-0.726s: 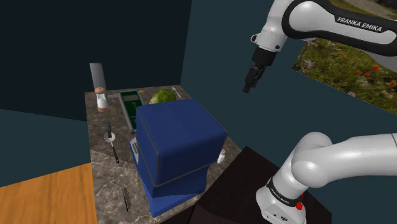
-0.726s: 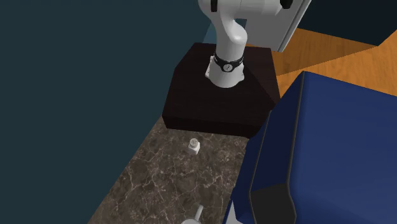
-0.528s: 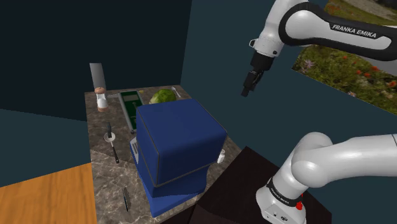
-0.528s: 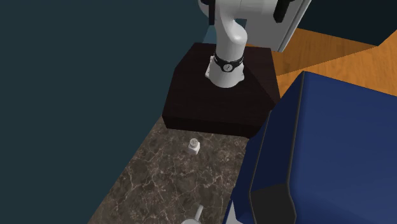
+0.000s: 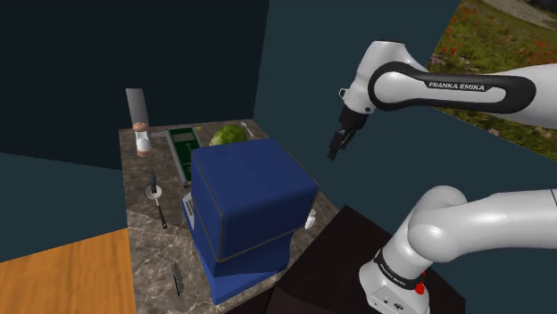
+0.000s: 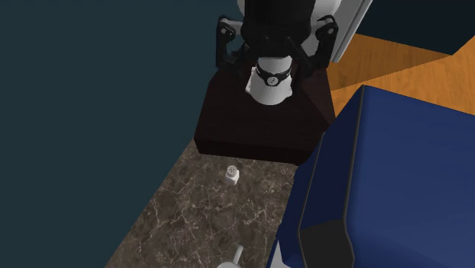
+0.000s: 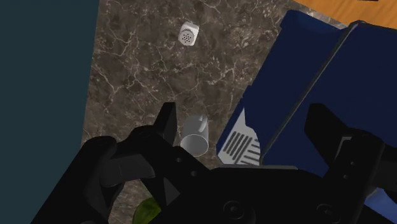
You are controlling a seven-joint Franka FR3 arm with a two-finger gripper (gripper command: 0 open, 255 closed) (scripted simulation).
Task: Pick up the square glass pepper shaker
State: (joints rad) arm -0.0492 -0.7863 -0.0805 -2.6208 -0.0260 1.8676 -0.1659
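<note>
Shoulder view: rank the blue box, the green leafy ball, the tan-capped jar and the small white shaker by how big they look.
1. blue box, by far the largest.
2-3. green leafy ball and tan-capped jar: alike; the box hides part of the ball, so unranked.
4. white shaker, smallest.

**One brand name legible**

"FRANKA EMIKA" is printed in white capitals on the black band of the arm (image 5: 460, 86), as seen in the shoulder view. Small white marks on the black base ring (image 5: 394, 277) cannot be read.
</note>
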